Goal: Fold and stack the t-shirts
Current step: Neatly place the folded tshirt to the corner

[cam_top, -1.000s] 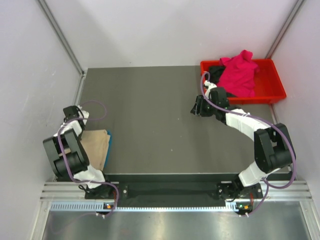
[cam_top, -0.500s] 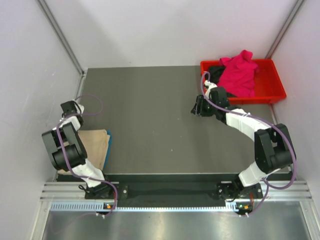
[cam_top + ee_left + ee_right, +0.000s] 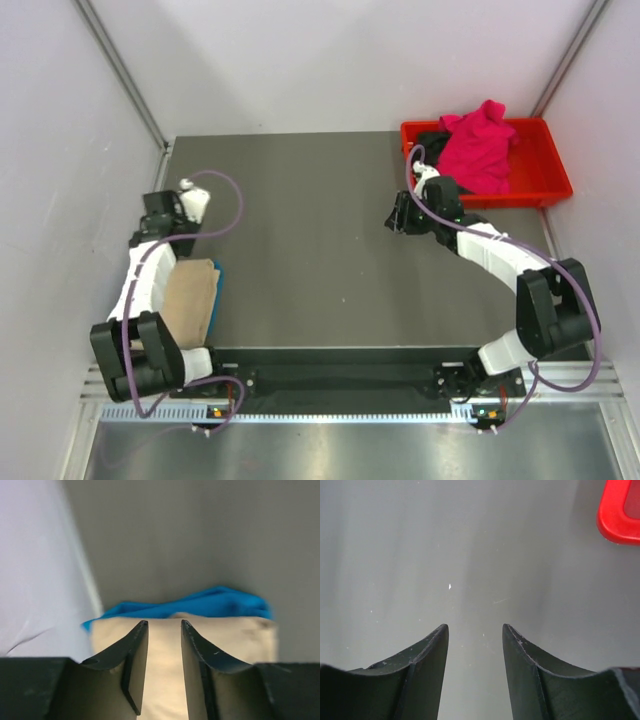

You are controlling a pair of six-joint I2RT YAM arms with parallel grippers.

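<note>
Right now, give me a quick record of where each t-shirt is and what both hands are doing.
Folded stack: beige t-shirt on top of blue t-shirt, near-left part of table
Red tray: far right, holds magenta t-shirt and black t-shirt, both crumpled
Left hand: narrowly open, empty, by the stack
Right hand: open, empty, over bare table near the tray
Not yet folded: magenta, black
</note>
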